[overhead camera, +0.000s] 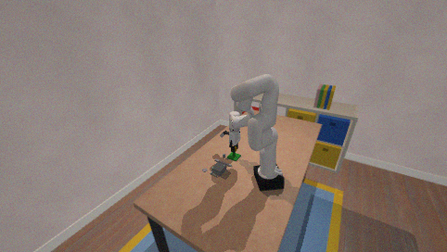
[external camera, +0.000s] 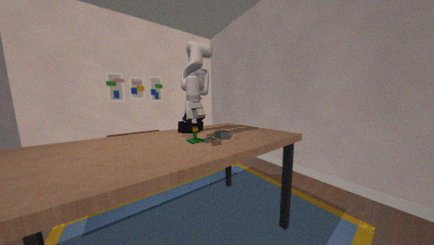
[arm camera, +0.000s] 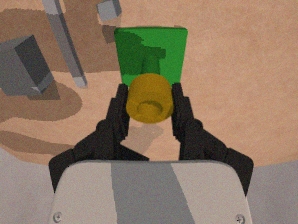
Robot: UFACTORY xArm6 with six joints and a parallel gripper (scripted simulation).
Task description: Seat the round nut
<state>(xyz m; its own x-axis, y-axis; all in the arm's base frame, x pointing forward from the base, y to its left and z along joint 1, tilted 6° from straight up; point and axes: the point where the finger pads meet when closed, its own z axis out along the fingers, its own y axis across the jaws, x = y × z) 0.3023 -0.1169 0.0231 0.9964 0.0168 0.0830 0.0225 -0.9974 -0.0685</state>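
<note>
My gripper [arm camera: 150,94] [overhead camera: 234,148] [external camera: 194,126] is shut on the yellow round nut [arm camera: 149,99] and points straight down. It holds the nut directly over the green base [arm camera: 153,46] [overhead camera: 235,157] [external camera: 194,141] of the round peg. The nut sits low, close above the base, and hides part of the peg in the wrist view. I cannot tell whether the nut touches the base.
A grey block with a square peg [overhead camera: 220,168] [arm camera: 25,66] [external camera: 221,133] stands left of the green base. A long grey bar [arm camera: 63,30] and a small grey cube [arm camera: 108,8] lie between them. The arm's black base [overhead camera: 269,182] stands to the right.
</note>
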